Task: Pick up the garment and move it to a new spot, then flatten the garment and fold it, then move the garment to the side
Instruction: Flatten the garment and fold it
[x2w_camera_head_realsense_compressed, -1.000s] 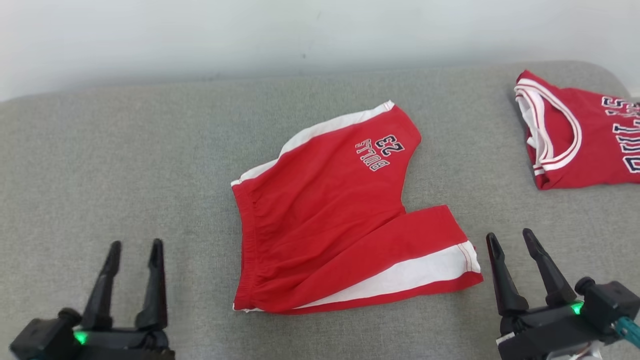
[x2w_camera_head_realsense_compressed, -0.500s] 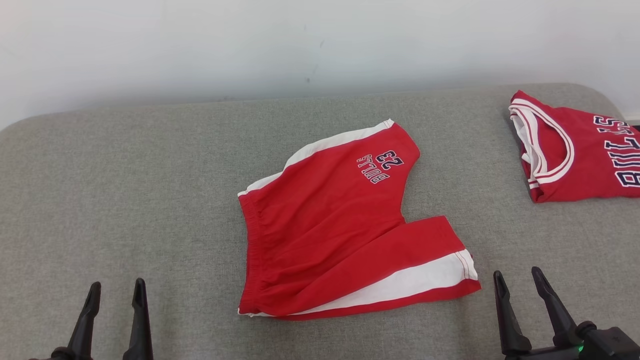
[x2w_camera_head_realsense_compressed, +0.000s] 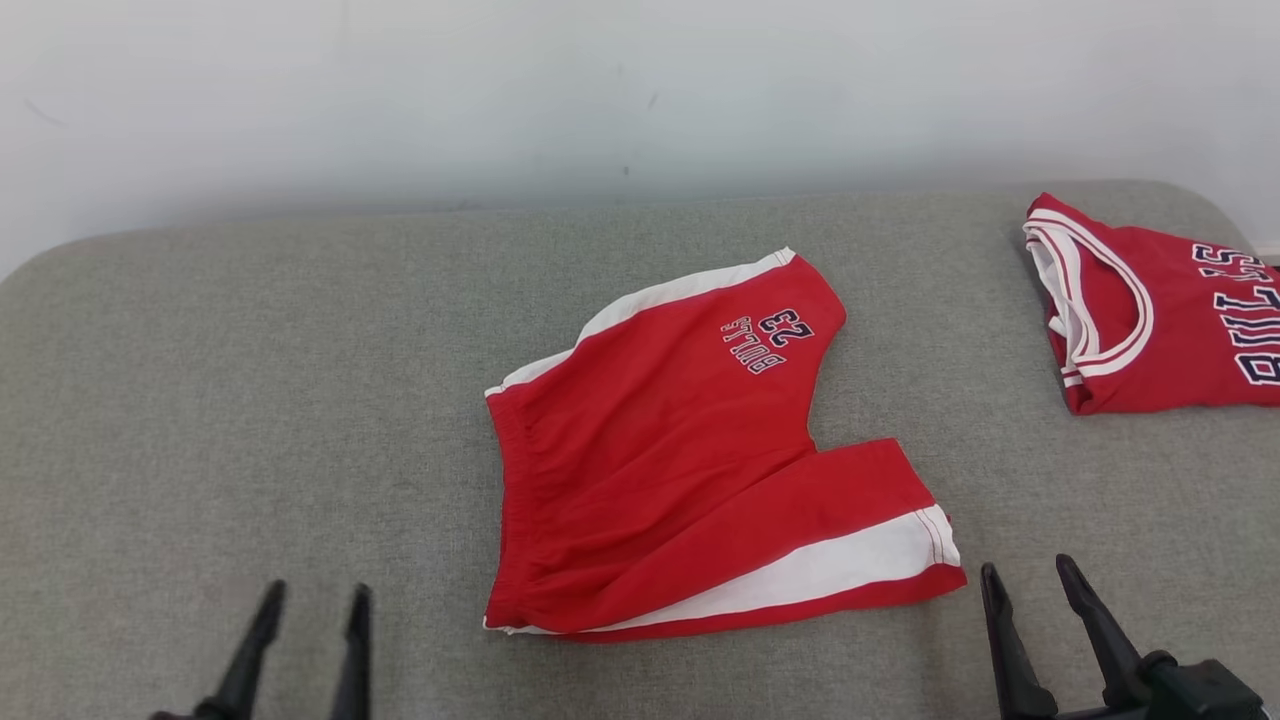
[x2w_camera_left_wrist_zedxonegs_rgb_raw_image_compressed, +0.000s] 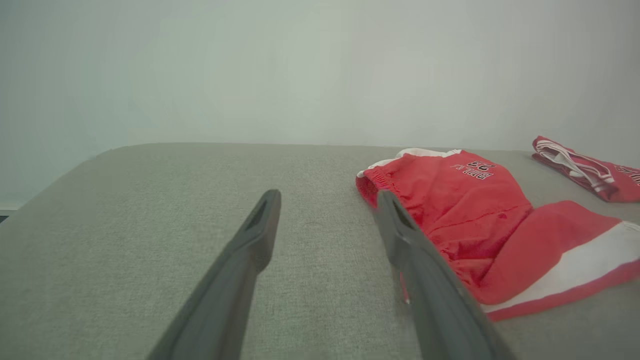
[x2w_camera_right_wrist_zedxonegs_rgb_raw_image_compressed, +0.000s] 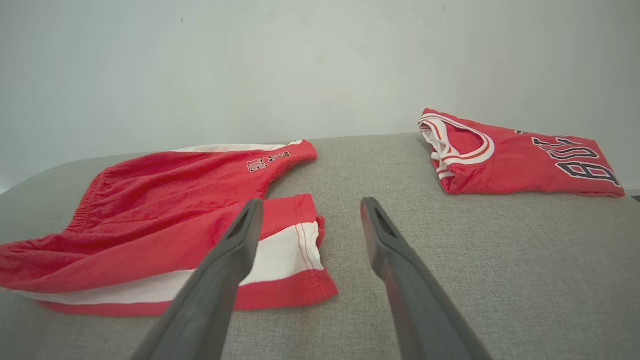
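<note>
The garment (x2w_camera_head_realsense_compressed: 660, 460) is a pair of red shorts with white side stripes and "BULLS 23" print. It lies spread flat in the middle of the grey cushion, waistband to the left, both legs to the right. My left gripper (x2w_camera_head_realsense_compressed: 316, 590) stands open near the front edge, left of the waistband, with nothing between its fingers. In the left wrist view the left gripper (x2w_camera_left_wrist_zedxonegs_rgb_raw_image_compressed: 327, 195) points at bare cushion beside the shorts (x2w_camera_left_wrist_zedxonegs_rgb_raw_image_compressed: 465, 200). My right gripper (x2w_camera_head_realsense_compressed: 1028, 567) is open and empty just right of the near leg's hem. Its wrist view shows the right gripper (x2w_camera_right_wrist_zedxonegs_rgb_raw_image_compressed: 311, 200) above that hem of the shorts (x2w_camera_right_wrist_zedxonegs_rgb_raw_image_compressed: 165, 200).
A folded red jersey (x2w_camera_head_realsense_compressed: 1150, 330) with white trim lies at the far right of the grey cushion (x2w_camera_head_realsense_compressed: 250, 400), also seen as the jersey (x2w_camera_right_wrist_zedxonegs_rgb_raw_image_compressed: 510, 160) ahead of the right gripper. A pale wall (x2w_camera_head_realsense_compressed: 600, 90) rises behind the cushion's back edge.
The head camera has shifted, so the whole scene sits lower in its picture. Both grippers have sunk toward the bottom edge, and the left one has moved right. The shorts lie unchanged.
</note>
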